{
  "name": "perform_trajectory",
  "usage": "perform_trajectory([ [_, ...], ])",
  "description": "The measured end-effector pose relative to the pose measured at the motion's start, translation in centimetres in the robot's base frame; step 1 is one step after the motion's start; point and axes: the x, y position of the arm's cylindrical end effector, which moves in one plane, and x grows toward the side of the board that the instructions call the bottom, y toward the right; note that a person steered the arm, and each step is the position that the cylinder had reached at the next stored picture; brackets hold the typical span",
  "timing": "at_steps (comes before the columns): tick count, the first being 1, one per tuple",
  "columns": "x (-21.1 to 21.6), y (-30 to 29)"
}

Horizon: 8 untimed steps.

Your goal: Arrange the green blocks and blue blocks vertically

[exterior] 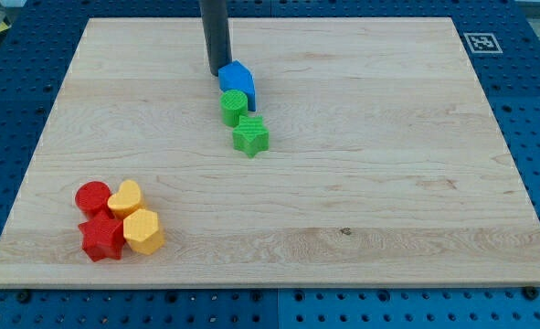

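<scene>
Wooden board: my tip, no gripper, touches blue block; green cylinder, green star lined below.

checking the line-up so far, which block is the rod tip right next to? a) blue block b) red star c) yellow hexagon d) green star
a: my tip sits at the upper-left edge of the blue block, at the top of the short column, with the green round block and green star below it.
</scene>
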Motion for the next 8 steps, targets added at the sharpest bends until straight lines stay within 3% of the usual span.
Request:
perform_trajectory([
  [2, 0.1, -3.8],
  [5, 0.7, -1.0],
  [6, 2.1, -4.7],
  [8, 6.5, -3.2],
])
